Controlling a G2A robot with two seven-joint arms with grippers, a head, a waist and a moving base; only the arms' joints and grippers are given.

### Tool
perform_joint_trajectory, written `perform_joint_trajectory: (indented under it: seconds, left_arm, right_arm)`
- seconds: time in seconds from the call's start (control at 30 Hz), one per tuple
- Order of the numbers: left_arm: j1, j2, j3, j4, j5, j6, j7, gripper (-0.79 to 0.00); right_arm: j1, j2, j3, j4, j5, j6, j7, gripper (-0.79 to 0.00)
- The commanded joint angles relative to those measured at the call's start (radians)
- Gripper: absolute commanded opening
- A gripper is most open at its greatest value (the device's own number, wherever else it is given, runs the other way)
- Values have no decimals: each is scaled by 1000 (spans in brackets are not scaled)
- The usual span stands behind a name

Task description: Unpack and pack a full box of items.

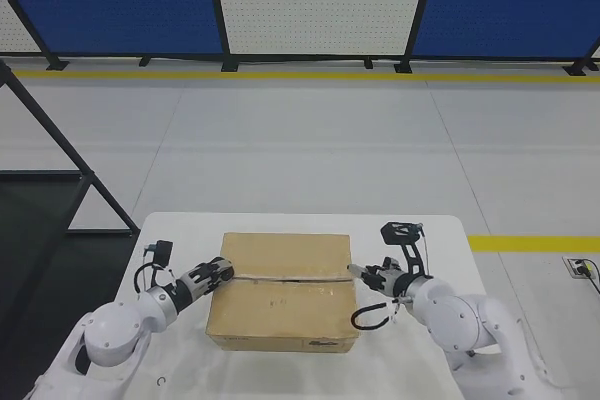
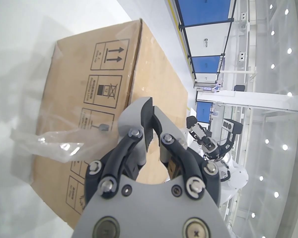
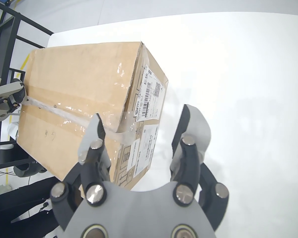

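Observation:
A brown cardboard box (image 1: 282, 290) lies in the middle of the white table (image 1: 435, 235), its top seam covered with clear tape (image 3: 64, 115). My left gripper (image 1: 221, 270) sits at the box's left end by the seam, shut on a loose strip of the tape (image 2: 47, 144), which hangs down that end. In the left wrist view the gripper (image 2: 150, 116) hovers at the box's (image 2: 94, 92) top edge. My right gripper (image 3: 141, 125) stands open at the right end of the box (image 3: 77, 85). One finger (image 3: 96, 130) is over the seam and the other is over the table.
A black metal frame (image 1: 50, 170) stands off the table's left side. A black cable loop (image 1: 370, 318) lies near the box's right front corner. White shipping labels (image 3: 149, 92) cover the box's right end. Bare table lies to the right of the box.

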Motion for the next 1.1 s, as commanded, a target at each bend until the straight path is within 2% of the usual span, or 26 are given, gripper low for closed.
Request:
perform_joint_trajectory:
  seconds: [0.0, 0.17, 0.23, 0.37, 0.43, 0.73, 0.83, 0.87, 0.9, 0.93, 1.07]
  left_arm:
    - [-1, -1, -1, 0, 0, 0, 2, -785]
    - [0, -2, -2, -1, -1, -1, 0, -785]
    - [1, -3, -3, -4, -1, -3, 0, -785]
    - [9, -3, -9, -8, -3, -6, -2, -785]
    - [12, -4, -12, -9, -6, -9, -1, -785]
    - [23, -7, -21, -21, -27, -18, 5, -785]
    - [24, -8, -22, -29, -28, -20, 9, -785]
    - [24, -9, -22, -30, -28, -20, 10, -785]
    - [24, -9, -22, -31, -28, -20, 11, -785]
    - [24, -10, -22, -32, -29, -21, 12, -785]
    - [20, -12, -20, -28, -36, -17, 19, -785]
  right_arm:
    - [-9, 1, 13, -12, -2, 9, -9, 0]
    - [-34, 6, 46, -54, -12, 13, -36, 0]
    - [-41, 7, 47, -82, -16, -19, -53, 0]
    - [-10, 7, 17, -89, 38, -188, -27, 0]
    - [41, 9, -13, -52, 41, -268, 63, 0]
    - [34, 8, -15, -52, 41, -274, 49, 0]
    - [54, 4, -72, -36, 31, -352, 35, 0]
    - [75, -1, -95, -19, 32, -361, 26, -468]
    - [101, -7, -124, -1, 35, -377, 19, -730]
    - [129, -13, -154, 18, 36, -394, 9, -785]
    - [253, -44, -274, 138, 45, -424, 15, -785]
